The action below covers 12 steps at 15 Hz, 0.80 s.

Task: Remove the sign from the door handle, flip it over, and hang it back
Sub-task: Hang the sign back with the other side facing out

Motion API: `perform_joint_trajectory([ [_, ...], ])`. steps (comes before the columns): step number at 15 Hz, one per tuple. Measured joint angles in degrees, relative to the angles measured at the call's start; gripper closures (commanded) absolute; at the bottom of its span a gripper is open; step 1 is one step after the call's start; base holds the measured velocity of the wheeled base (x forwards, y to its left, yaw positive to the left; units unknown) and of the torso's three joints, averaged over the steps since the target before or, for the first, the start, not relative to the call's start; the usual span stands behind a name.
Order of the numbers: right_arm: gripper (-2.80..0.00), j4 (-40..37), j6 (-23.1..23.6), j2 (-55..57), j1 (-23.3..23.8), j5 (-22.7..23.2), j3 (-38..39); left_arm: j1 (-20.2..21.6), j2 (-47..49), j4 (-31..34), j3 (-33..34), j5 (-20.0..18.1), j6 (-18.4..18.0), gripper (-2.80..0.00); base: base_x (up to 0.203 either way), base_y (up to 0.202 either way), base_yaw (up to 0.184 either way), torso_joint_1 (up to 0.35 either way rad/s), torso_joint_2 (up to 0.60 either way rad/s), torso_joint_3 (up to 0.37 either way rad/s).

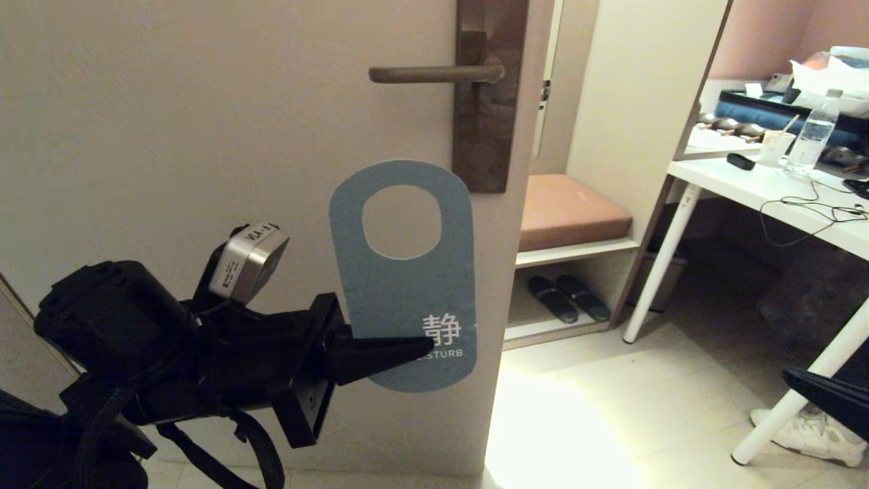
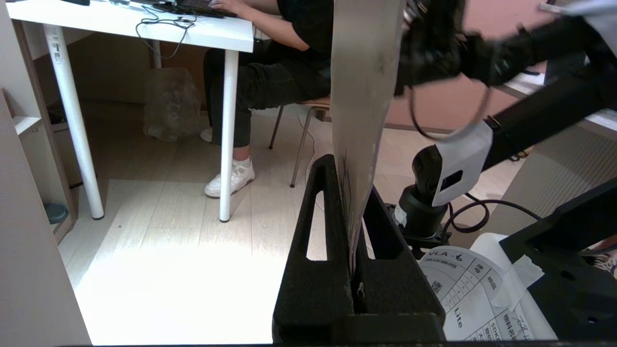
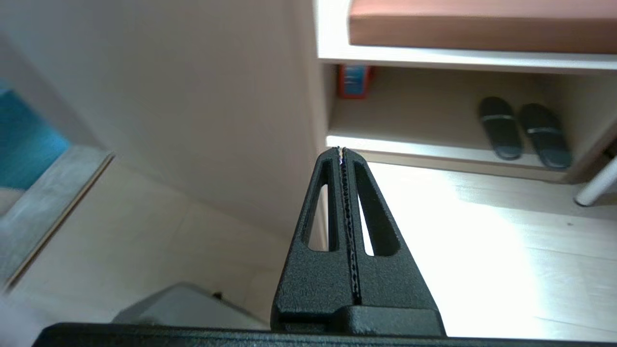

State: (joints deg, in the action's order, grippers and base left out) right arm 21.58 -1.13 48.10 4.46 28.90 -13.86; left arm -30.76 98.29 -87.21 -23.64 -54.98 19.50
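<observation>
The sign [image 1: 407, 285] is off the door handle [image 1: 434, 73] and hangs in the air below it, in front of the door. Its blue-grey "DO NOT DISTURB" face is turned to the head camera, with the oval hole uppermost. My left gripper [image 1: 428, 348] is shut on the sign's lower left part. In the left wrist view the sign [image 2: 359, 96] shows edge-on, clamped between the fingers of my left gripper [image 2: 350, 178]. The handle bar is bare and sticks out leftward from its dark backplate [image 1: 485, 122]. My right gripper [image 3: 341, 153] is shut and empty, low at the far right of the head view.
The pale door [image 1: 204, 136] fills the left. To its right is a shelf with a brown cushion [image 1: 570, 210] and black slippers [image 1: 569, 297]. A white desk [image 1: 760, 193] with a bottle stands at the right. A seated person [image 2: 270, 72] is at it.
</observation>
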Motion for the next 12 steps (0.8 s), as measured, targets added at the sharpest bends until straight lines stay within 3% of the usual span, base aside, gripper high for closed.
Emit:
perform_joint_trajectory([
  [5,0.00,-1.0,0.1,-11.6,0.0,0.9,11.8,-0.2,0.5,0.0,0.0,0.0,-1.3,0.00,0.000,0.000,0.000,0.000,0.00,0.000],
  [8,0.00,-7.5,0.2,-17.3,-0.4,2.0,13.6,-0.1,0.6,0.0,0.0,0.1,-1.7,0.00,0.000,0.000,0.000,0.000,0.00,0.000],
  [9,0.00,-8.7,0.1,-18.4,-1.0,0.9,13.7,0.0,0.6,0.0,0.0,0.0,-1.8,0.00,0.000,0.000,0.000,0.000,0.00,0.000],
  [12,0.00,-12.1,-0.1,-20.0,-3.7,-8.5,13.8,0.0,0.6,0.0,0.0,0.1,-2.1,0.00,0.000,0.000,0.000,0.000,0.00,0.000],
])
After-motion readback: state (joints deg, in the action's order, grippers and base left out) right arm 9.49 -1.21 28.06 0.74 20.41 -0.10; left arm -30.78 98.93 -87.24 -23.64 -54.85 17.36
